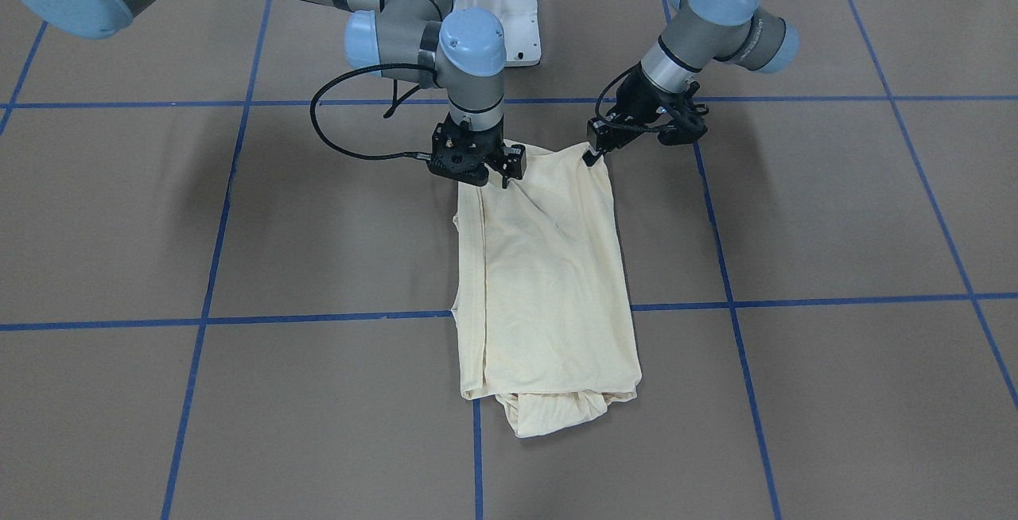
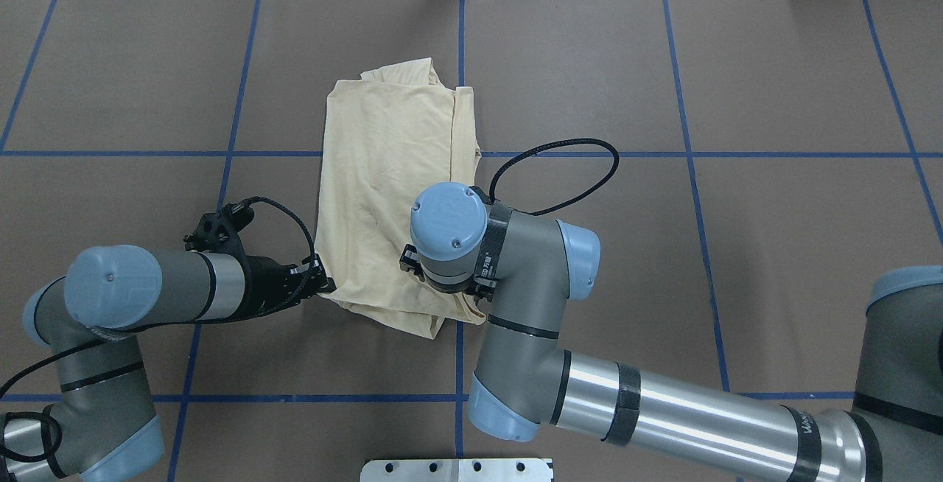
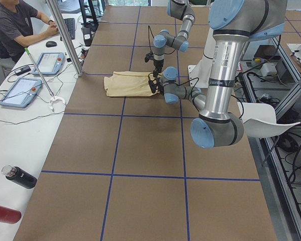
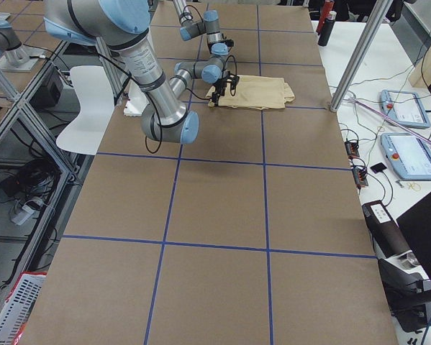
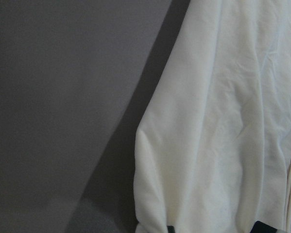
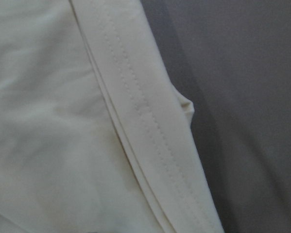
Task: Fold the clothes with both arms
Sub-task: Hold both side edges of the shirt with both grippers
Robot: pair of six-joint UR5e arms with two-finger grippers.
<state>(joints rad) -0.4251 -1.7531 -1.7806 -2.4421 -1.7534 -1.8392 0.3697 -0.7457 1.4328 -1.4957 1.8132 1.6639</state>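
Overhead exterior: right arm (image 2: 516, 276) overlaps T-shirt (image 2: 383, 165) corner.

no text reads clearly (lettering on the right arm (image 2: 663, 402) too blurred)

A wide, flat table (image 2: 773, 62) covered in dull brown paper is crossed by blue tape lines (image 2: 692, 154) that mark out large squares. Near its middle lies a pale cream-yellow shirt of thin fabric (image 2: 383, 172), folded into a long narrow strip across one blue line, its far end bunched. A white pedestal base (image 1: 521, 3) stands at the near edge.
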